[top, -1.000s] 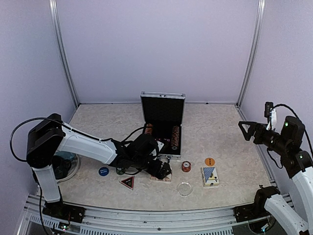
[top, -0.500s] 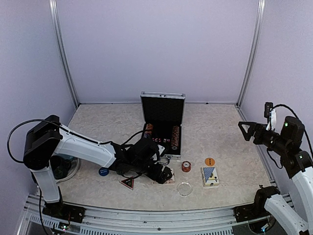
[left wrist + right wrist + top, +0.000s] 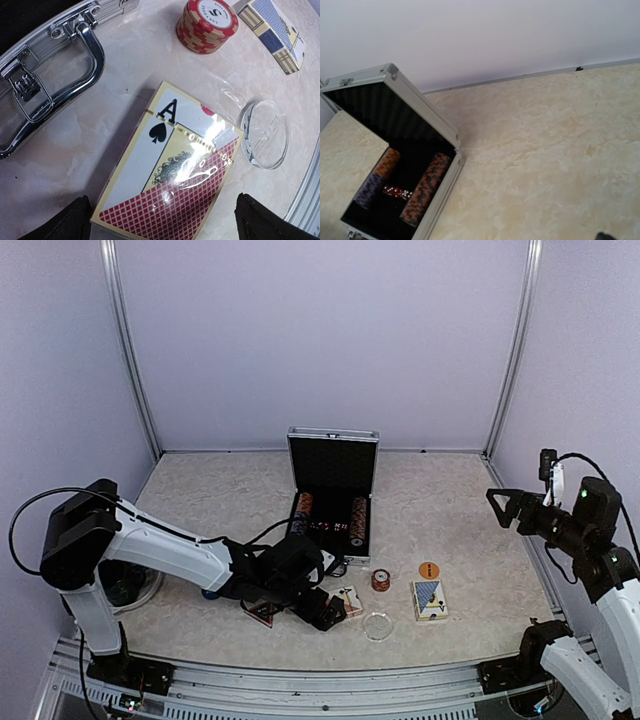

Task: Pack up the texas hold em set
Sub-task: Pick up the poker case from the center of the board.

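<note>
- Top view: shows case point(image 3: 332, 502) open in the middle of the surface point(image 3: 450, 490), lid upright at the far side, chip rows inside.
- Left gripper point(image 3: 330, 613) low on the near side of the case, at the red deck point(image 3: 348, 600) lying flat on the surface.
- To the right of that deck: chip stack point(image 3: 380, 580), then orange button point(image 3: 429, 569) and blue deck point(image 3: 430, 599); clear disc point(image 3: 377, 626) nearest the front edge.
- Triangle marker point(image 3: 258, 612) partly hidden under the left arm.
- Right gripper point(image 3: 503, 502) raised at far right, well apart from everything; spread wide.
- Left wrist view: left gripper point(image 3: 167, 222) spread wide, holding nothing, one finger at each bottom corner with the red deck point(image 3: 170, 170) between them, ace of spades face up.
- Case handle point(image 3: 65, 65) and latch at upper left; chip stack point(image 3: 206, 25) and blue deck point(image 3: 277, 32) along the top; clear disc point(image 3: 264, 134) just beside the red deck.
- Right wrist view: case point(image 3: 440, 200) at lower left, open, with two chip rows point(image 3: 422, 192) and red dice point(image 3: 397, 191) on black lining; bare surface point(image 3: 545, 150) elsewhere.
</note>
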`<state>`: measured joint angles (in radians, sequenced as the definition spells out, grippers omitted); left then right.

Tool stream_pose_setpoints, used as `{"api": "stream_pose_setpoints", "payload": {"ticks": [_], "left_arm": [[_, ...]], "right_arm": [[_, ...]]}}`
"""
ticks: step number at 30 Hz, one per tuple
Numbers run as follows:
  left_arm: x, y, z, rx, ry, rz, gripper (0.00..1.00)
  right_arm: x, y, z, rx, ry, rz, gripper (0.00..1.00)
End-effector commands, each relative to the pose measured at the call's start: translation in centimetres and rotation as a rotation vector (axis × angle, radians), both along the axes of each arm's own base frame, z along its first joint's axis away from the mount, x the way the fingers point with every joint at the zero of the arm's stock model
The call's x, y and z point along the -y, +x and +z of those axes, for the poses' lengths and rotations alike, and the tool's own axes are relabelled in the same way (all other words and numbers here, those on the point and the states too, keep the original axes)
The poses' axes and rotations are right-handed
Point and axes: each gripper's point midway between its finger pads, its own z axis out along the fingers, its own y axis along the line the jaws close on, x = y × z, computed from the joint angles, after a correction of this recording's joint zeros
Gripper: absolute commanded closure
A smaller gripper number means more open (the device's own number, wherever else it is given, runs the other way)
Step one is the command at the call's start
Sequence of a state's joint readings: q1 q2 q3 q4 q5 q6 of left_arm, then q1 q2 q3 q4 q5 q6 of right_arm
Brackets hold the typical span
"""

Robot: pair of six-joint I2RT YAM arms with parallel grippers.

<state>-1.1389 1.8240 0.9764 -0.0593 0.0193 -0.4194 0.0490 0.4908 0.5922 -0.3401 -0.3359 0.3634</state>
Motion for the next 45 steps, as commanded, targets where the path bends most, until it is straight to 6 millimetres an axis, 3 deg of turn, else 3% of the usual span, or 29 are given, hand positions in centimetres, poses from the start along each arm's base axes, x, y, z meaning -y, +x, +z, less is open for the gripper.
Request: {"api": "stream_pose_setpoints", "payload": {"ticks": [1,26,45], "left_arm": [[0.0,-0.7,1.1,-0.002,-0.017,-0.01,0.01],[0.6,-1.6,2.0,0.042,0.0,-0.081,0.01],[1.4,-1.9,0.3,0.043,0.041,-0.106,0.01]], "right_arm": [[0.1,0.2,-0.2,-0.001,0.004,-0.004,0.01],[0.1,0.1,-0.2,0.002,0.011,-0.002,0.01],[0.1,0.2,-0.6,-0.006,0.016,-0.003,0.01]]}}
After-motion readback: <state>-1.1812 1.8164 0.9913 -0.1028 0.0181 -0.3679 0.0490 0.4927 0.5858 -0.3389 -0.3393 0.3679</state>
